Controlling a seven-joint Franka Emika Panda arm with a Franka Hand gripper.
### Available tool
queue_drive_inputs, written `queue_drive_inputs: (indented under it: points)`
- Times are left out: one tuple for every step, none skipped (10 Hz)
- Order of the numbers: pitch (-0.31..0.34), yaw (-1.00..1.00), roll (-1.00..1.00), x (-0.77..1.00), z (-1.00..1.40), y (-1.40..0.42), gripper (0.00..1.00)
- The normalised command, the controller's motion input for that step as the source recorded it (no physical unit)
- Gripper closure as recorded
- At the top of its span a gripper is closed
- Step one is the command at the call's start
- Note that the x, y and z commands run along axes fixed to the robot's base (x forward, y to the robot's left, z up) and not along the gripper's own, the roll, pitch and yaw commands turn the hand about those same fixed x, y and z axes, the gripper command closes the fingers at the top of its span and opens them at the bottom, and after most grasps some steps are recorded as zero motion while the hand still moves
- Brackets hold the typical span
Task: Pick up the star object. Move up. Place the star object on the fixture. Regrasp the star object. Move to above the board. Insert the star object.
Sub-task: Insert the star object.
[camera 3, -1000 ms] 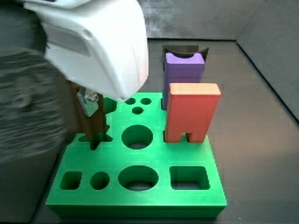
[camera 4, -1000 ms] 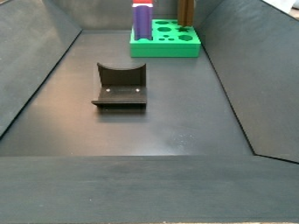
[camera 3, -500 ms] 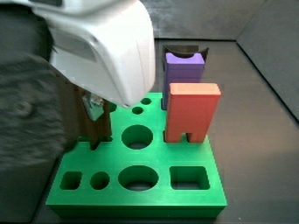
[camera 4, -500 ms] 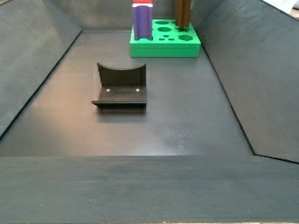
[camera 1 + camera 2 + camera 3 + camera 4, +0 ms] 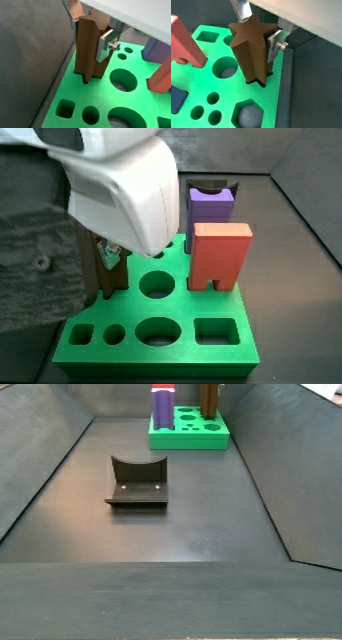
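The star object, a brown star-section prism, stands upright between my gripper's silver fingers. Its lower end sits in the star-shaped hole of the green board. My gripper is shut on the star object and hangs over the board's side edge. In a side view the white gripper body hides most of the star object above the board. The dark fixture stands on the floor, well away from the board.
A salmon-red arched block and a purple notched block stand on the board beside the gripper. Round, square and hexagon holes lie open in the board. Dark sloped walls ring the floor.
My gripper has come down a little with the star object, whose lower end now sits lower at the star hole. The blocks and fixture have not moved.
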Motion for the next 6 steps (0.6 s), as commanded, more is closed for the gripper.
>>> queue_drive_inputs:
  points:
    - [-0.066,0.00,0.04,0.00,-0.40,0.00,1.00]
    - [-0.016,0.00,0.00,0.00,-0.09,-0.01,1.00]
    - [0.000,0.00,0.00,0.02,-0.08,0.00,1.00]
    - [-0.106,0.00,0.00,0.00,-0.45,-0.03,1.00]
    - [-0.154,0.00,-0.03,0.08,-0.58,-0.17,1.00]
    - [-0.159,-0.05,-0.11,0.00,-0.34,-0.22,1.00]
